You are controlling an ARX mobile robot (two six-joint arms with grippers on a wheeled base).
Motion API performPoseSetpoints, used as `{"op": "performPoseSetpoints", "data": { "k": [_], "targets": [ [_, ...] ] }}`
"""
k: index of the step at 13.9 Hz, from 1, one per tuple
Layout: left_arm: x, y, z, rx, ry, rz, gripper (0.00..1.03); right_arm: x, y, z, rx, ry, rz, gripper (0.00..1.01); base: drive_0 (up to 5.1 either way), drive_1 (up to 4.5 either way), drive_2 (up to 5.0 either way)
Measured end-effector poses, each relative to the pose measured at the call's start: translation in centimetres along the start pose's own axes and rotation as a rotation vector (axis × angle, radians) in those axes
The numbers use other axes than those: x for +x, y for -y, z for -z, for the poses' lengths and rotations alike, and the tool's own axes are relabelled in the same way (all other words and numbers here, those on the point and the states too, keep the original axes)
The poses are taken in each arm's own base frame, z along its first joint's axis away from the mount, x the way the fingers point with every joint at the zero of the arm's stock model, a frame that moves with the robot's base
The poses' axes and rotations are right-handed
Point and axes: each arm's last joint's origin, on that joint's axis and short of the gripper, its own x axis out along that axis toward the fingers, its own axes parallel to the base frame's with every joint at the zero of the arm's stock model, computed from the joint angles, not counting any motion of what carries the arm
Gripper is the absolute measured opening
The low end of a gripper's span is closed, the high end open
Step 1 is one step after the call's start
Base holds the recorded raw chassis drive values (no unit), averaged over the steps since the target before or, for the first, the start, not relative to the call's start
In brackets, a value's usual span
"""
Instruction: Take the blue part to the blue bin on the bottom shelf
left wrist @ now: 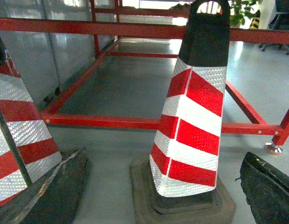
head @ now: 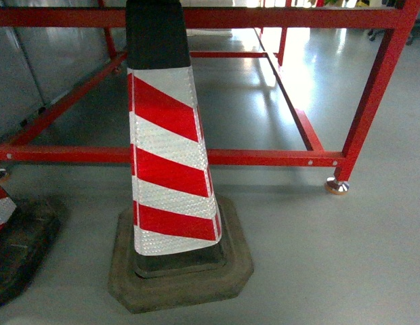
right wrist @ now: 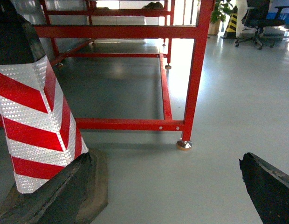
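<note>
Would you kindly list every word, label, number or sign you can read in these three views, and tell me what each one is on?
None: no readable text shows in any view.
The traffic cone carries only red and white reflective stripes, no lettering.
The red frame bears no label or number.
The yellow and black striped object in the far background of the right wrist view shows a pattern only, too small to show any writing.

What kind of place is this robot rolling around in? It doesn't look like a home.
Probably a workshop or factory floor. A red-and-white striped traffic cone stands on smooth grey floor in front of a red steel frame on levelling feet. An office chair and potted plant sit farther back.
</note>
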Motion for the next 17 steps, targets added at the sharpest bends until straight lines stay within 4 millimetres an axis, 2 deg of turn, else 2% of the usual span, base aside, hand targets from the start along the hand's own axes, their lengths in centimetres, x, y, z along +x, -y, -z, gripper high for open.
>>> {"op": "performPoseSetpoints", "data": {
  "k": [17],
  "targets": [
    [0.00, 0.00, 0.01, 0.003, -0.001, 0.000, 0.98, 0.00, 0.00, 0.00, 0.001, 0.000, 0.000, 0.98, 0.0, 0.00, 0.0]
  ]
}}
